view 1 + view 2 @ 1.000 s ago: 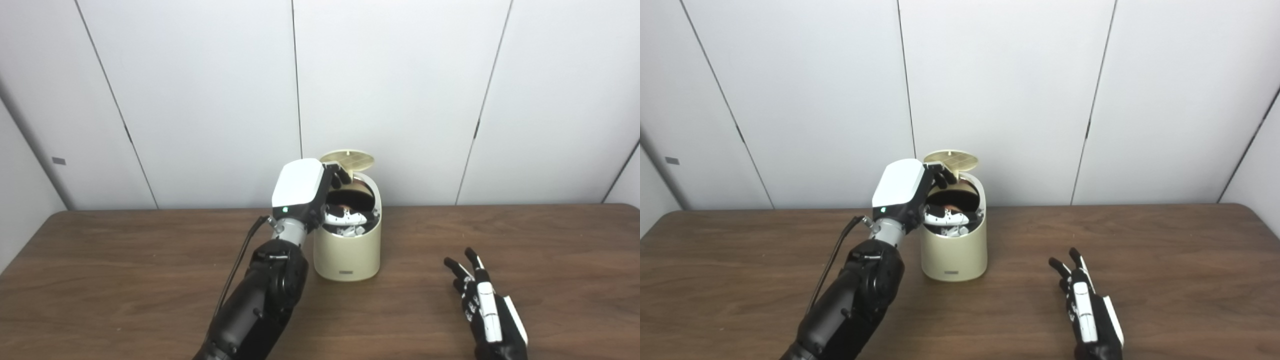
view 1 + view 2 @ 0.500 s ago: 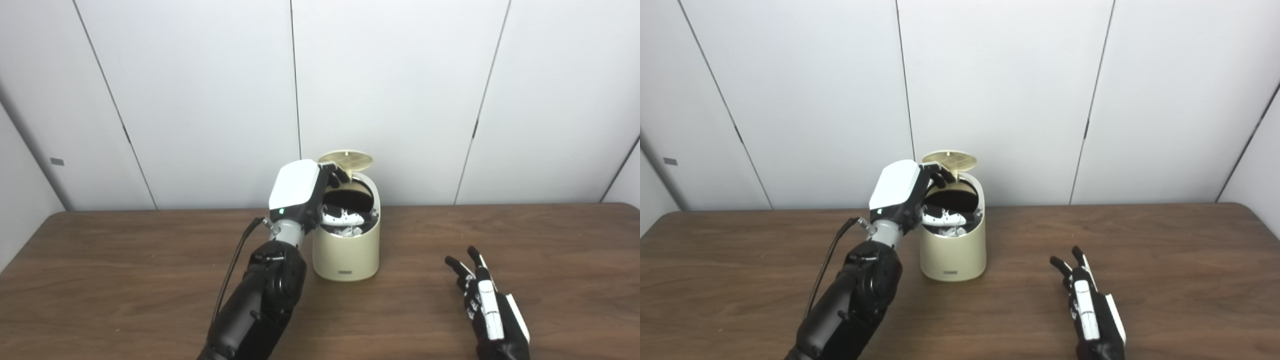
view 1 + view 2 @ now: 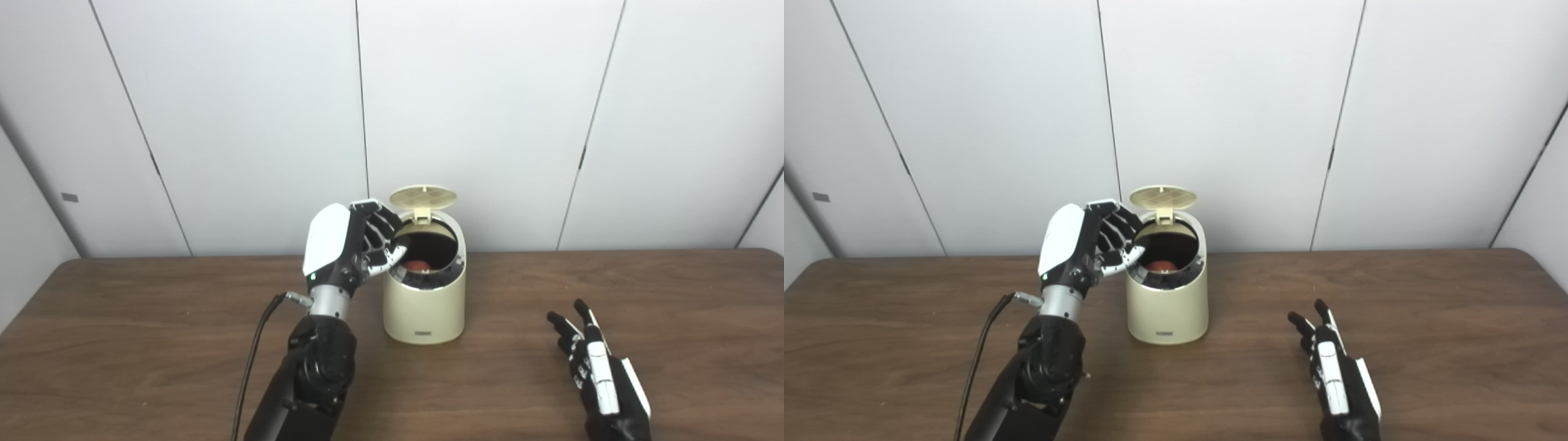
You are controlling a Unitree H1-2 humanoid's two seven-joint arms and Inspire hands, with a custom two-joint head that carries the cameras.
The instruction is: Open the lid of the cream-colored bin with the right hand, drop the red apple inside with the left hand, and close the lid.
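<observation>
Apple (image 3: 418, 266) seemingly inside bin (image 3: 424, 306), mid-table (image 3: 122, 343); left hand (image 3: 352, 248) beside rim, right hand (image 3: 603, 380) front-right.

A dark brown wood-grain counter (image 3: 122, 343) fills the lower part of both views, its far edge running straight with rounded corners at left and right. Behind it stands a wall of plain white panels (image 3: 478, 110), split by thin dark seams that lean slightly outward. A small grey tag (image 3: 71, 197) sits on the left panel. The light is even and soft, with faint shadows on the wood.
</observation>
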